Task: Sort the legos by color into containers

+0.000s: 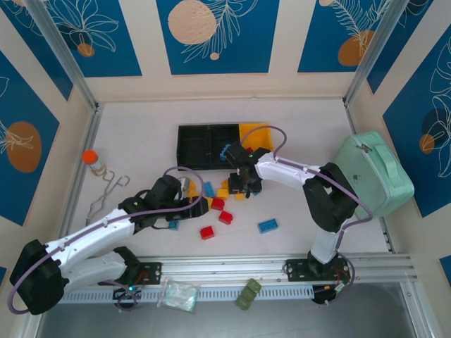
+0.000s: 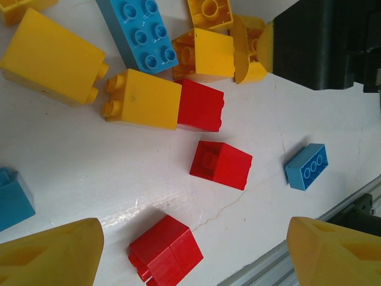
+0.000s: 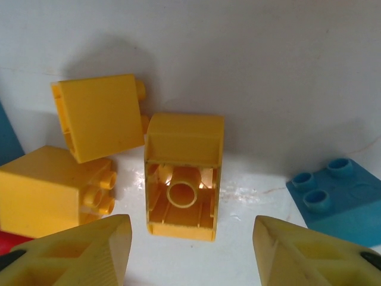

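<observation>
Item: yellow plastic studded brick (image 3: 184, 173) on the white tabletop (image 3: 268, 71), before the right claw (image 3: 190, 250).
Hollow underside faces the wrist camera; it lies dead ahead, centred between the half-spread, empty fingers, long axis running away from the claw. Right arm judged nearer; the left claw (image 2: 193, 229), wide and empty, hangs over red plastic bricks (image 2: 220, 164). The yellow-orange plastic bin (image 1: 259, 131) stands near, beyond.

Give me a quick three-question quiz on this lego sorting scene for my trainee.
1. True or false: the right gripper is shut.
2. How many red legos lie in the left wrist view?
3. The containers are: A two black, one yellow; B three black; C all green.
Key: 1 false, it stands open by a yellow lego; 2 three; 3 A.
</observation>
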You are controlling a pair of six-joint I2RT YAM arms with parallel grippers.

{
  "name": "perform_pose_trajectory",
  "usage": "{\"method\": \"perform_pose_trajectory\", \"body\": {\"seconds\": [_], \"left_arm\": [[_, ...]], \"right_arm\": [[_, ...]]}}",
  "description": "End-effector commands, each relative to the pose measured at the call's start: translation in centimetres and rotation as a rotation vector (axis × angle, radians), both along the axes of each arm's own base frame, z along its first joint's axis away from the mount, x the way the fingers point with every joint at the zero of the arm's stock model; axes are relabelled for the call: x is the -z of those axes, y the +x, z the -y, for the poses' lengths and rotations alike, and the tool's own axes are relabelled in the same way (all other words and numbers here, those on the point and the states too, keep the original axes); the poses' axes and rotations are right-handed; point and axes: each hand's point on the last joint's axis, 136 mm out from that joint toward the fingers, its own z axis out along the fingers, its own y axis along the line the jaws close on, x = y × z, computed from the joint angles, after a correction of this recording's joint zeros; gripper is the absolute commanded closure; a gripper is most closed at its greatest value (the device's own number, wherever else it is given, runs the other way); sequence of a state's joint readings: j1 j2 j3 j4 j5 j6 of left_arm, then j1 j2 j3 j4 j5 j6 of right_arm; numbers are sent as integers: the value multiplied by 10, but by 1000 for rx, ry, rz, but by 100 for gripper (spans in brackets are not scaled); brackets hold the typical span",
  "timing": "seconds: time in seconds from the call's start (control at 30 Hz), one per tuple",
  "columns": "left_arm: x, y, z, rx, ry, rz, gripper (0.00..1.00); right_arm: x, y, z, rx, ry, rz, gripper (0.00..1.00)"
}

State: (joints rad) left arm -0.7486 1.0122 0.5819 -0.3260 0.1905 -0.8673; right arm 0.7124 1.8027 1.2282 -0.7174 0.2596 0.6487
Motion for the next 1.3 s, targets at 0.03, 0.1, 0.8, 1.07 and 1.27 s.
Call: {"method": "perform_pose_trajectory", "body": {"seconds": [0.03,0.1,0.8,1.07,1.27], "left_arm": [[4,-2,2,-2,-3,-8,20],[3,-1,2,-5,-2,-6,20],[5,5,-31,-125,97,21,18],[4,3,-58,-204,127,14,18],[6,-4,-70,-228,147,9,18]], "right_arm": [[10,1,-9,11,13,-26,45],[16,1,-10,10,10,-36,47],[-48,8,-23,-40,51,53,73],[-77,36,-72,-124,114,106,72],[-81,61,-118,-185,135,122,73]]}}
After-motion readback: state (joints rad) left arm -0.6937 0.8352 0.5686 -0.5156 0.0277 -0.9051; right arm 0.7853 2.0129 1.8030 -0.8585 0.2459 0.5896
